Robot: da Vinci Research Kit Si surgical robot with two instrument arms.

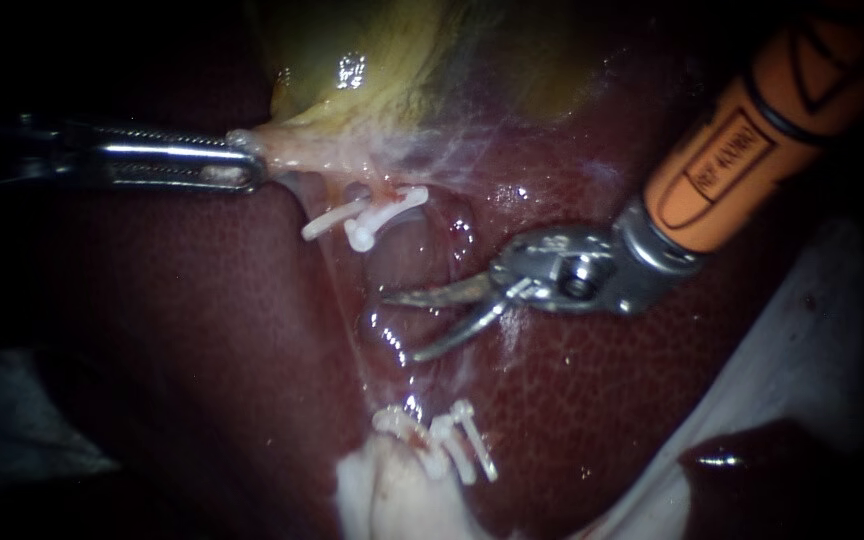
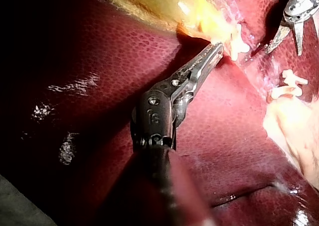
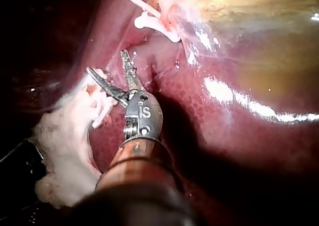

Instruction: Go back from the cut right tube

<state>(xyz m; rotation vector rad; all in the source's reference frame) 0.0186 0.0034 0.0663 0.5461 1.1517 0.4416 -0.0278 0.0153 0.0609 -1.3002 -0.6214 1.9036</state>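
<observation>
The slim steel left instrument (image 1: 242,165) has its pincer clamped on pale tissue (image 1: 292,150) at the neck of the yellow-green gallbladder (image 1: 372,70). Just below the gallbladder, white plastic clips (image 1: 384,212) sit on the stump of the cut tube (image 1: 380,190). Lower and rightward, the orange-shafted right instrument (image 1: 422,322) holds its curved pincer partly open and empty.

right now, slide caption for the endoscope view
Orange-sleeved right instrument, blades open, between white clips; silver left instrument grips pale gallbladder tissue.
</observation>
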